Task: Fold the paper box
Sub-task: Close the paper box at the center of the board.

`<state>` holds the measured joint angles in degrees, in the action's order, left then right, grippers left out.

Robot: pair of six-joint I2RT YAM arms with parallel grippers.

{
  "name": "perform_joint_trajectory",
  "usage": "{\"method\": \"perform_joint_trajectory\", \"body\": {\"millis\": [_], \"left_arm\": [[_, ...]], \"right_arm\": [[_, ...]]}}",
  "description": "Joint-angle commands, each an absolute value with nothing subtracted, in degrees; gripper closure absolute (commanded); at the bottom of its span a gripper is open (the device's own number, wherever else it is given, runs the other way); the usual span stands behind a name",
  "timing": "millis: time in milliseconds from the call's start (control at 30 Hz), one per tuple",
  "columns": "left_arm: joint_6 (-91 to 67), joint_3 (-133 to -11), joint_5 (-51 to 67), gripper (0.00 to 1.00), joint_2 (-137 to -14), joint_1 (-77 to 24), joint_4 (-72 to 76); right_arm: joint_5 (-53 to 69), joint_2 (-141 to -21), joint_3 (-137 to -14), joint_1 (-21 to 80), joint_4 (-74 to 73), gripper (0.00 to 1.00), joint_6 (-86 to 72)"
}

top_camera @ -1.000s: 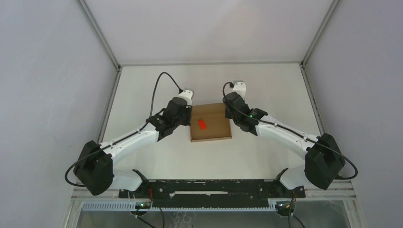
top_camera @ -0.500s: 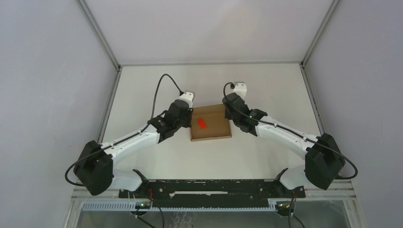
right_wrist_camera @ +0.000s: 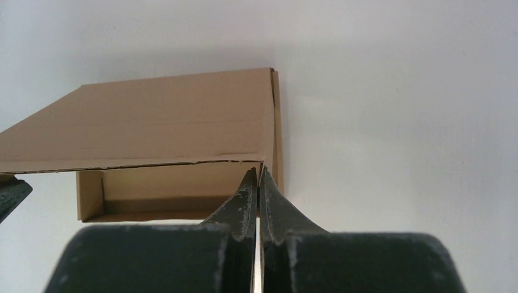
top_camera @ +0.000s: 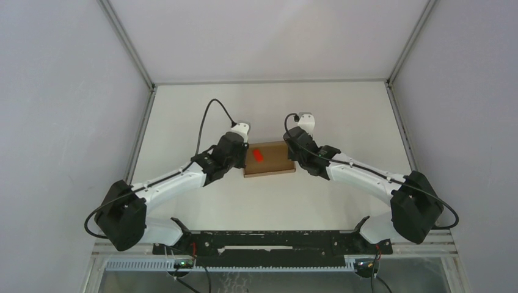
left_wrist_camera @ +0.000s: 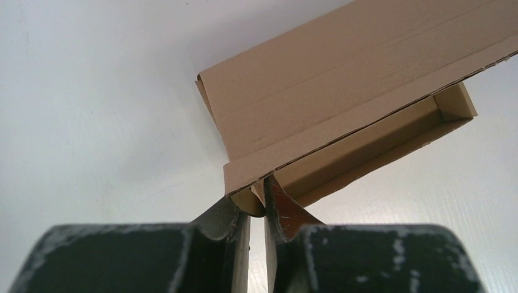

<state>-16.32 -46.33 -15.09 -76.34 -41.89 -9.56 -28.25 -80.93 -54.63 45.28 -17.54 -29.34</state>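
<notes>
Nearest, pinching the left near corner of the lid (left_wrist_camera: 342, 79) with the left gripper (left_wrist_camera: 258, 198), clamped tight on a little tab of card. On the other side, pressing the right gripper (right_wrist_camera: 258, 177), squeezed all the way closed, up against the right near corner of the same lid; cannot tell about any card caught between those tips. Just past both, looking into the box (top_camera: 272, 165), sitting about in the middle of the table (top_camera: 342, 116), well away from every edge, long side running left to right from one gripper to the other. Lid slanted up over the tray, seemingly joined along the far long side and free along the near long side, with a gap facing the arms. Equally close for both arms, one at each short end. Probably next: bringing both near corners down toward the tray together to shut that gap. Best kept level, to avoid twisting the lid or bending the card.
</notes>
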Motion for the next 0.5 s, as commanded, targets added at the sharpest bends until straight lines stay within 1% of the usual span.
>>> {"method": "perform_joint_trajectory", "body": {"millis": [0,467], "left_arm": [[-18.48,-45.29,-9.07,0.85,-76.32,-44.39,-3.79],[-19.21,-42.24,-9.24,0.85,-77.88,-44.94,-1.71]], "right_arm": [[-21.28,-78.94,-54.11,48.43,-12.05,1.00,-31.69],[-21.78,-79.58,-52.56,49.27,-11.78,1.00,-30.78]]}}
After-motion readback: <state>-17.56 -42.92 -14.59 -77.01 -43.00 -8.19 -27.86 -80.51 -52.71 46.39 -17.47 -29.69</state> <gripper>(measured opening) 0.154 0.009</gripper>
